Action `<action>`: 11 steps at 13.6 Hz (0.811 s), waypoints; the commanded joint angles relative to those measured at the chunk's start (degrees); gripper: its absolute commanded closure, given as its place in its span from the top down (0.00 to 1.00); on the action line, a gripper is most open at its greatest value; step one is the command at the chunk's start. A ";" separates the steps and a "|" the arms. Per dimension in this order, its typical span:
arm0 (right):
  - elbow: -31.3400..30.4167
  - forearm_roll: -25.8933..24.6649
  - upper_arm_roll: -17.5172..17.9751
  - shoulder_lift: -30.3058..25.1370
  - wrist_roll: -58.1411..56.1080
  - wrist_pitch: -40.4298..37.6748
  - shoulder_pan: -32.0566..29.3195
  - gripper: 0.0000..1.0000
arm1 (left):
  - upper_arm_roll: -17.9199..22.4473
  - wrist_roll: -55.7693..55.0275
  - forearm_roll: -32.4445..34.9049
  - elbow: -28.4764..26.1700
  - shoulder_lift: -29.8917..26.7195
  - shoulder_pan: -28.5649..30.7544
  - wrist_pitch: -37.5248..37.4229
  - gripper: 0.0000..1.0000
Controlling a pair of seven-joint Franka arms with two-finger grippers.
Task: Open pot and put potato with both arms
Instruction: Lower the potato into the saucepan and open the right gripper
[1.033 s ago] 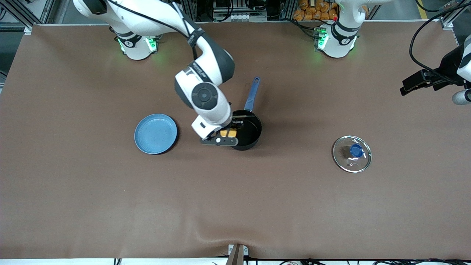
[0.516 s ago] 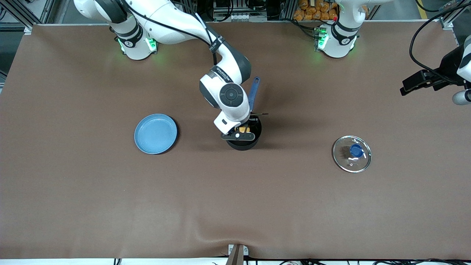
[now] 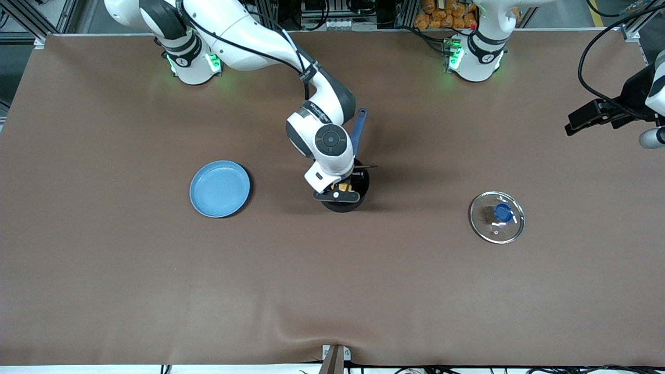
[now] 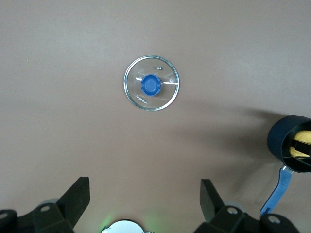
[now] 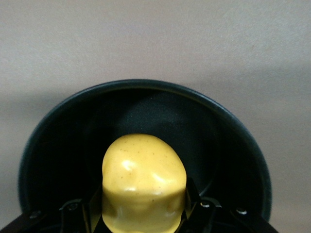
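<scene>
While your right gripper (image 3: 340, 190) is clamped on the potato (image 5: 144, 182) over the open black saucepan (image 3: 358, 200), lower it toward the middle of the pan floor before you let go (the dark rim (image 5: 146, 86) rings it on every side). Lift straight up afterwards, minding the blue handle (image 3: 358, 130) beside the wrist. Your left gripper (image 4: 143, 204) waits high above the table with fingers apart, off to the side of the glass lid (image 3: 497, 217), well apart from the pan. The blue plate (image 3: 220, 188) sits toward the right arm's end.
</scene>
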 commanded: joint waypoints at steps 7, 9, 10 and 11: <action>3.03 -1.16 -0.77 1.41 3.45 -0.24 0.81 1.00 | 0.11 1.01 -1.00 -0.29 -0.28 0.16 0.71 1.00; 3.38 -1.07 -0.77 1.32 3.45 -0.41 0.72 1.00 | 0.11 0.92 -1.00 -0.29 -0.28 0.24 0.71 1.00; 3.38 -1.07 -0.77 1.23 3.45 -0.42 0.72 1.00 | 0.11 1.01 -1.00 -0.29 -0.28 0.16 0.71 1.00; 3.56 -1.07 -0.77 1.14 3.36 -0.68 0.55 1.00 | 0.11 1.01 -1.00 -0.29 -0.28 0.16 0.71 1.00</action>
